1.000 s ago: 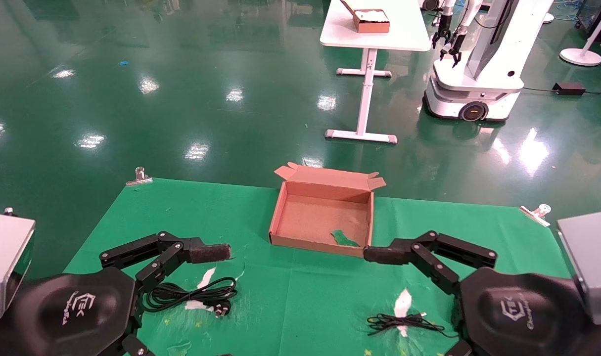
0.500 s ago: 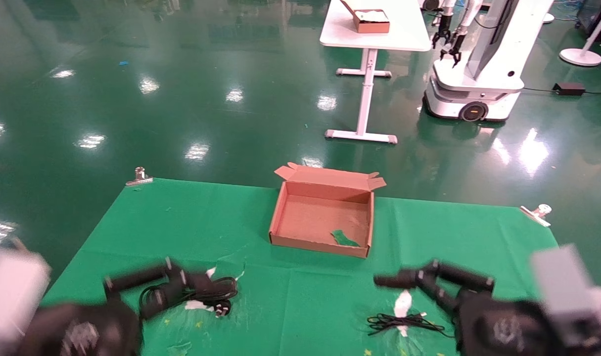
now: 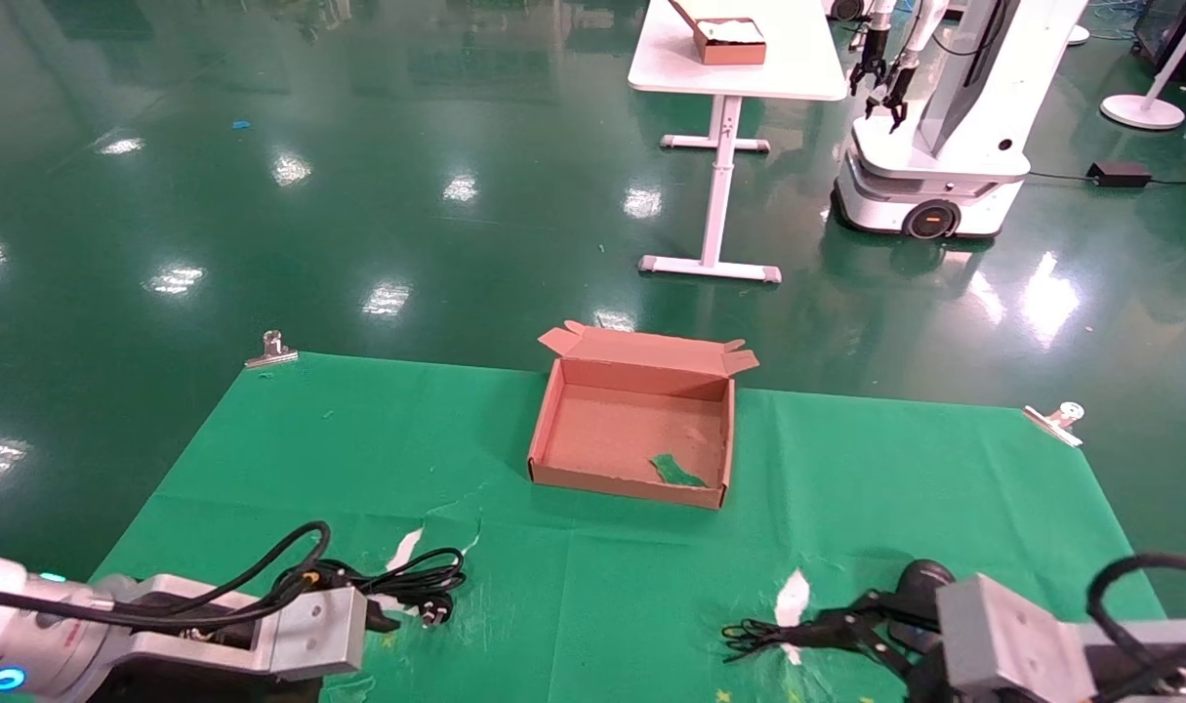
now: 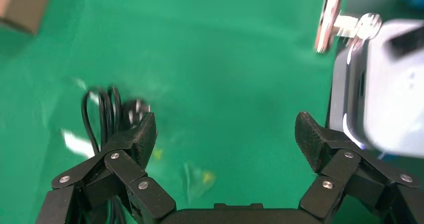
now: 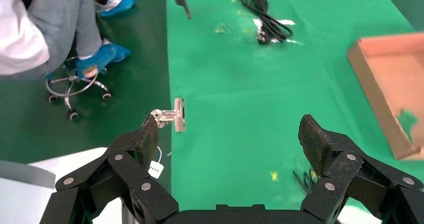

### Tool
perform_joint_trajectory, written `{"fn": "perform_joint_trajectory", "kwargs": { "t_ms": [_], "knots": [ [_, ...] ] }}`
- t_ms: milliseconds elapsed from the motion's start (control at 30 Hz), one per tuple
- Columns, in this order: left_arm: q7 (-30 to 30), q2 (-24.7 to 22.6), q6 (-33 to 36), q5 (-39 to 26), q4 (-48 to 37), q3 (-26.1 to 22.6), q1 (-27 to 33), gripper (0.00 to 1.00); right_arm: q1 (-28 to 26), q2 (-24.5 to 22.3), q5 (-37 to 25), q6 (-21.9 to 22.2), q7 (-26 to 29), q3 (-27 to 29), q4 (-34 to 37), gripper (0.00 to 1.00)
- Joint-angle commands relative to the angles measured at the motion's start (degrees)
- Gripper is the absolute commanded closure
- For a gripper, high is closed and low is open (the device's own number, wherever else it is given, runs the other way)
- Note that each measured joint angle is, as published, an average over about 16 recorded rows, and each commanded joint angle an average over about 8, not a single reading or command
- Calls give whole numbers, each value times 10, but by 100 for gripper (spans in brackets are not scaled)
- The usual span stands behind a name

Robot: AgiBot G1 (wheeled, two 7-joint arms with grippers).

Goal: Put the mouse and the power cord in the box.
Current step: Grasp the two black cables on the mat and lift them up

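A second ago both grippers hung high over the near part of the desk (image 3: 261, 430), close to the camera; now both arms have swung down and turned, sitting low at the near edge. The left gripper (image 4: 225, 134) is at the near left, spread wide with nothing between its fingers, one finger just beside the power cord (image 3: 412, 586), which lies coiled on the green cloth where it was before, plug toward the right. The right gripper (image 5: 230, 139) is at the near right, also wide open and holding nothing, low over the thin bundled cable (image 3: 763, 637) of the mouse (image 3: 922, 578), whose rounded black body shows just behind the arm. The box (image 3: 553, 410) has not moved: it sits open in the middle of the desk, lid flap folded back on the far side, a green scrap (image 3: 675, 472) on its floor.
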State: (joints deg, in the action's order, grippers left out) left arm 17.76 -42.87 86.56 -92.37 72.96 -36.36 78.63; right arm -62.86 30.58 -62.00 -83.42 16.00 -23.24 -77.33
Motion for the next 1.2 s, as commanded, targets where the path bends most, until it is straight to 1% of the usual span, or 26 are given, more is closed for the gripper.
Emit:
{"fn": "perform_joint_trajectory", "kwargs": {
  "t_ms": [33, 267, 333, 433, 500, 700, 800, 967, 1200],
  "knots": [
    [8, -12, 0, -29, -5, -11, 14, 0, -16, 5, -14, -4, 9, -6, -1, 0],
    [10, -12, -1, -30, -7, -10, 13, 0, -17, 8, -13, -7, 7, -7, 5, 0],
    [14, -15, -5, -39, -8, -13, 15, 0, -16, 8, -11, -8, 5, -7, 8, 0],
    [28, -33, -17, -79, -15, -25, 25, 0, -17, 10, -10, -8, 5, -7, 10, 0],
    [45, -53, -30, -121, -26, -39, 34, 0, -18, 10, -8, -8, 5, -6, 10, 0],
    [100, -142, -66, -258, -93, -89, 73, 0, -36, 4, -9, -16, 15, -5, 4, 0],
    [117, -181, -83, -307, -136, -107, 91, 0, -49, 0, -12, -25, 22, -7, 3, 0],
    [129, -223, -111, -357, -189, -124, 108, 0, -71, -5, -16, -41, 29, -14, 1, 0],
    [138, -252, -143, -403, -242, -141, 115, 0, -81, -11, -9, -42, 31, -25, -1, 0]
  ]
}}
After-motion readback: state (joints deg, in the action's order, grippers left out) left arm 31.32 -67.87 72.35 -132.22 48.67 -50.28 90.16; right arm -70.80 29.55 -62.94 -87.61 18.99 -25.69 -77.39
